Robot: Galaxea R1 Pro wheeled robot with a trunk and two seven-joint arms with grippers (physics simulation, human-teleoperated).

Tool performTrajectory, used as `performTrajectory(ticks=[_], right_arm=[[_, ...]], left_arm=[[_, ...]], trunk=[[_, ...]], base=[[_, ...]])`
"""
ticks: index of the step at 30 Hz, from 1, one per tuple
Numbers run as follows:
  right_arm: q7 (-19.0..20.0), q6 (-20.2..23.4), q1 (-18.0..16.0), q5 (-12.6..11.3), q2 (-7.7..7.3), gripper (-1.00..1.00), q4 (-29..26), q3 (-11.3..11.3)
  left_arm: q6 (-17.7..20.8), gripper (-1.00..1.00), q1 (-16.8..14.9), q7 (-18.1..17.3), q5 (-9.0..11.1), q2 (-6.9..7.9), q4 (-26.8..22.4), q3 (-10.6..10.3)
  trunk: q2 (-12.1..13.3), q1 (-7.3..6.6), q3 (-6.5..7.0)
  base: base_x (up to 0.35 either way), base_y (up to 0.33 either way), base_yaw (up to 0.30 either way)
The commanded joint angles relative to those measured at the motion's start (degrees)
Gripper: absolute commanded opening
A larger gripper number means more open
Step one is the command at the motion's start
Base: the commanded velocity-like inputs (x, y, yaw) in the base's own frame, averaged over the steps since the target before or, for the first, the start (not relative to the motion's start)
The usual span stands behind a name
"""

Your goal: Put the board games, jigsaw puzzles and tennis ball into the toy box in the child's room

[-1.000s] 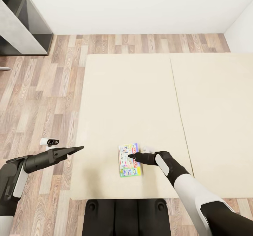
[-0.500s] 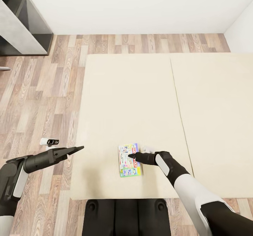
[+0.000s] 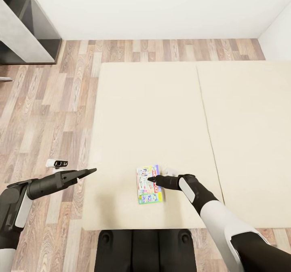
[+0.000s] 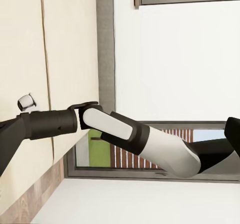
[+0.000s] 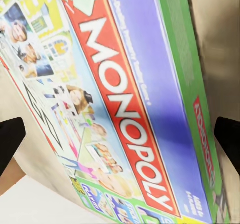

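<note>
Beige mattress of the bed [image 3: 161, 114] is bearing the Monopoly box [image 3: 148, 185] at six o'clock; right gripper [image 3: 150, 179] is hovering open astride it, left gripper [image 3: 93, 170] open; boxing not yet begun.

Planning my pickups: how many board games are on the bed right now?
1. The Monopoly box lies flat near the bed's front edge, left section, right under the right gripper. Another could lie beyond the picture's right edge, where the bed runs on.

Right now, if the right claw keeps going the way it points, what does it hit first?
Most likely the Monopoly box on the bed: the right claw hangs open over its lid, fingers either side. Exact gap unclear.
</note>
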Motion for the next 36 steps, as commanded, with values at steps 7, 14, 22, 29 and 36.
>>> performTrajectory(ticks=[7, 14, 22, 29, 36], right_arm=[[0.0, 0.2, 0.0, -0.2, 0.07, 1.00, 0.0, 0.2], [0.1, 0.2, 0.0, -0.3, 0.09, 1.00, 0.0, 0.2], [0.0, 0.2, 0.0, -0.3, 0.09, 1.00, 0.0, 0.2], [0.0, 0.2, 0.0, -0.3, 0.09, 1.00, 0.0, 0.2], [0.0, 0.3, 0.0, -0.3, 0.09, 1.00, 0.0, 0.2]], left_arm=[[0.6, 1.00, 0.0, -0.2, 0.0, 0.01, 0.0, 0.0], [0.6, 1.00, 0.0, -0.2, 0.0, 0.04, 0.0, 0.0], [0.6, 1.00, 0.0, -0.2, 0.0, 0.01, 0.0, 0.0], [0.7, 1.00, 0.0, -0.2, 0.0, 0.04, 0.0, 0.0], [0.7, 1.00, 0.0, -0.2, 0.0, 0.05, 0.0, 0.0]], trunk=[[-0.1, 0.04, -0.06], [-0.1, 0.04, -0.06], [-0.1, 0.04, -0.06], [-0.1, 0.04, -0.06], [-0.1, 0.04, -0.06]], base=[[0.000, 0.036, 0.000], [0.000, 0.001, 0.000], [0.000, 0.031, 0.000], [0.000, 0.061, 0.000], [0.000, 0.061, 0.000]])
